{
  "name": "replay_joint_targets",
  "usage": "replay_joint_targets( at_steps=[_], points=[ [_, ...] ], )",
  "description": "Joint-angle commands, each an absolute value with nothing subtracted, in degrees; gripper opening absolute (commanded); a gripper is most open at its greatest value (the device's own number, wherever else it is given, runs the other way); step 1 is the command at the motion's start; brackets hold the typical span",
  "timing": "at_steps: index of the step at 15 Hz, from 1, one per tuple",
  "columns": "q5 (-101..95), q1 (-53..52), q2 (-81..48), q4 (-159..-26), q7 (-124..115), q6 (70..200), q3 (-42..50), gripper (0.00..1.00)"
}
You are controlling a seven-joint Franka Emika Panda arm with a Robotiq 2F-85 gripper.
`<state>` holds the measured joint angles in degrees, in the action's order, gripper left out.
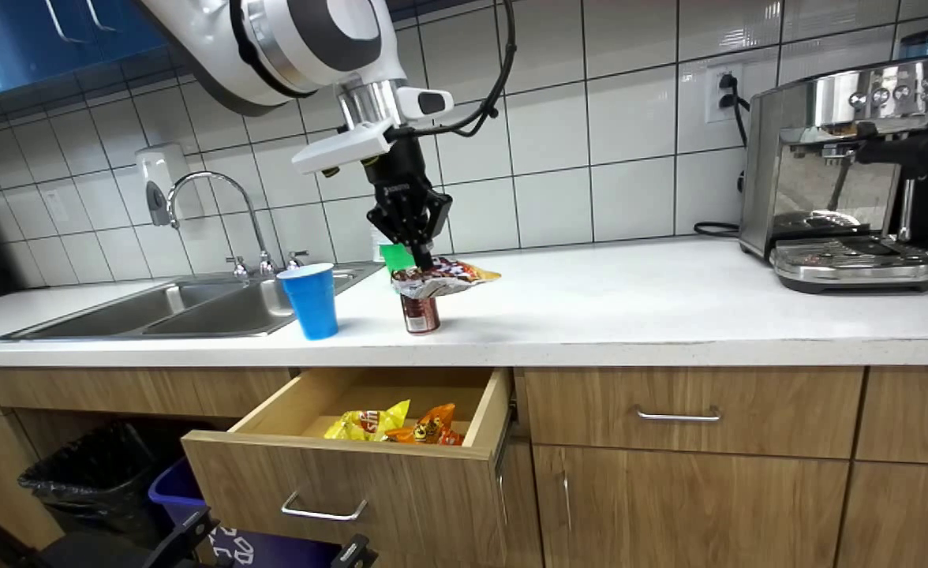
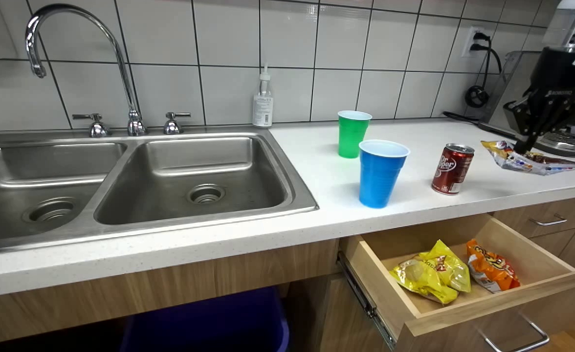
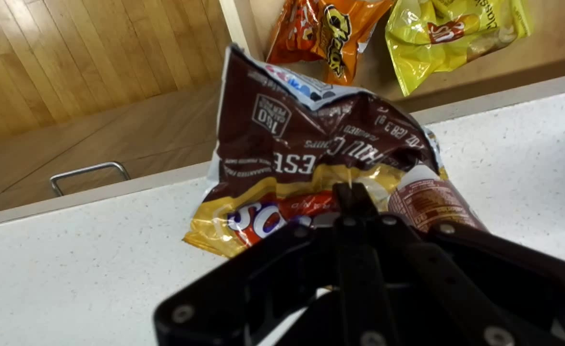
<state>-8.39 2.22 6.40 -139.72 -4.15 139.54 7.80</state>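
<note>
We see the fingers (image 3: 352, 198) pinched tight on the brown chip bag (image 3: 306, 154), held abv the tabletop (image 3: 95, 269) afaict. In the wrist view, most of the bag spreads up & left of them, w/ a soda can (image 3: 431, 206) just right. In an exterior view it's approx level, long axis side-to-side, open drawer (image 1: 361, 473) lower in frame.

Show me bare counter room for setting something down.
Most room: the countertop between the Dr Pepper can and the espresso machine, though the gripper holds a chili cheese chips bag above the end by the can. Crowded: beside the sink, where the blue cup, green cup and can cluster.
</note>
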Motion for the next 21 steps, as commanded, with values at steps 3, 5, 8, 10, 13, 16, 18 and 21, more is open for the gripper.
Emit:
replay_joint_targets(
  at_steps=[3, 5, 8, 10, 13, 16, 18, 21],
  points=[
    [-9.8, 2.9, 11.1, -145.8, -5.4, 140.7, 4.5, 0.0],
    [-9.8, 2.7, 11.7, -147.3, -6.2, 140.9, 3.3, 0.0],
    [-9.6, 2.3, 12.6, -149.5, -6.2, 141.3, 1.8, 0.0],
    [-9.4, 1.8, 12.8, -150.7, -6.2, 141.7, 0.7, 0.0],
    [-8.6, 0.7, 12.4, -152.4, -6.1, 143.2, -0.8, 0.0],
    [-7.8, -0.5, 11.8, -153.3, -7.1, 144.4, -2.3, 0.0],
    [-7.8, -1.2, 11.3, -153.8, -8.4, 145.4, -3.1, 0.0],
    [-7.9, -2.0, 10.8, -154.9, -10.0, 147.0, -4.1, 0.0]
  ],
)
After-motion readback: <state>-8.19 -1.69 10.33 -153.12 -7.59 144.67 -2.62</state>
